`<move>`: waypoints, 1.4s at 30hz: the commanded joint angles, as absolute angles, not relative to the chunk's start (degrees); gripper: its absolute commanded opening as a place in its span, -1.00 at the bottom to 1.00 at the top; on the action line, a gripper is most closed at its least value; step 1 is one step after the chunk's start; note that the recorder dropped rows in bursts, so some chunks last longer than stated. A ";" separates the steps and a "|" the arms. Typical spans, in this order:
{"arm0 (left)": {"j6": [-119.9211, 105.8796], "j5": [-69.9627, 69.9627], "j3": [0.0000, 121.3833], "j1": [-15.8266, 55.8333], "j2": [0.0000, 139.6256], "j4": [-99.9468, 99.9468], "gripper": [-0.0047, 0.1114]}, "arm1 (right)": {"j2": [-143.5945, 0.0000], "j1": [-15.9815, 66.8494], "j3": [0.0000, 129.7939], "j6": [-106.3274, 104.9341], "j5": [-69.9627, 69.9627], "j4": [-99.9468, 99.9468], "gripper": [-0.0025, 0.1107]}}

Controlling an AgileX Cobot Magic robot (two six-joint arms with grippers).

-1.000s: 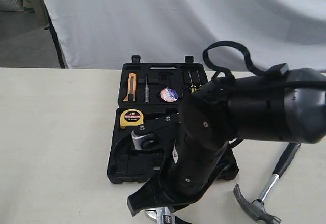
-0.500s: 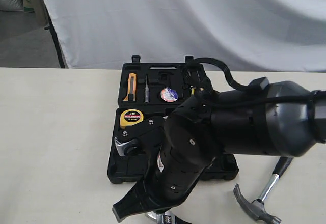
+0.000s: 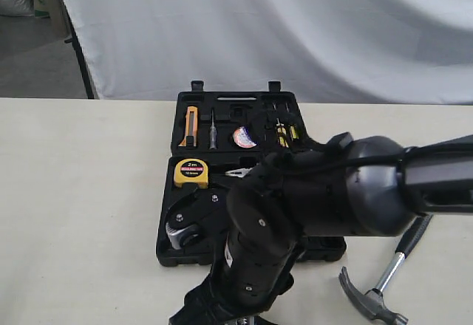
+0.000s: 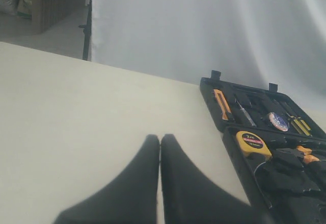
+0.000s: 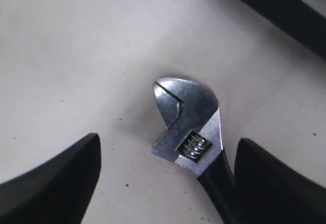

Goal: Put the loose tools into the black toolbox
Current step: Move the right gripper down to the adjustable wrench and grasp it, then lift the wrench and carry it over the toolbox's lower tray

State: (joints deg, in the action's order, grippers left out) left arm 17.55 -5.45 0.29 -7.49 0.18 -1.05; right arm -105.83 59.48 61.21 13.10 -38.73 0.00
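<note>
The silver adjustable wrench (image 5: pixel 189 116) lies on the table, its head between the wide-apart fingers of my right gripper (image 5: pixel 168 143), which is open and just above it, not touching. In the exterior view that gripper (image 3: pixel 211 312) is down at the front edge and the arm hides the wrench. The steel claw hammer (image 3: pixel 378 295) lies on the table to the right. The black toolbox (image 3: pixel 164 245) lies open, with the tape roll (image 3: pixel 244 137) sitting in its far half. My left gripper (image 4: pixel 160 138) is shut and empty over bare table, left of the toolbox (image 4: pixel 209 89).
A yellow tape measure (image 3: pixel 191 171) and orange-handled pliers (image 4: pixel 303 155) sit in the toolbox, with an orange knife (image 3: pixel 191 135) and screwdrivers (image 3: pixel 281 129) in the far half. A white cloth backdrop (image 3: pixel 295 29) hangs behind the table. My right arm covers much of the near half.
My right arm has dropped lower and swung toward the front of the table, bringing its open gripper down over the wrench, which the arm now hides in the exterior view.
</note>
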 commanded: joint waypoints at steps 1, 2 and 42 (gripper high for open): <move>17.82 -5.03 0.44 -8.94 0.00 -1.30 -0.91 | -109.12 59.52 61.21 10.71 -38.25 -0.32 0.27; 17.82 -5.03 0.44 -8.94 0.00 -1.30 -0.91 | -110.09 59.52 61.21 9.78 -37.99 -0.32 0.27; 17.82 -5.03 0.44 -8.94 0.00 -1.30 -0.91 | -108.45 59.29 81.61 10.47 -55.12 -11.77 -0.96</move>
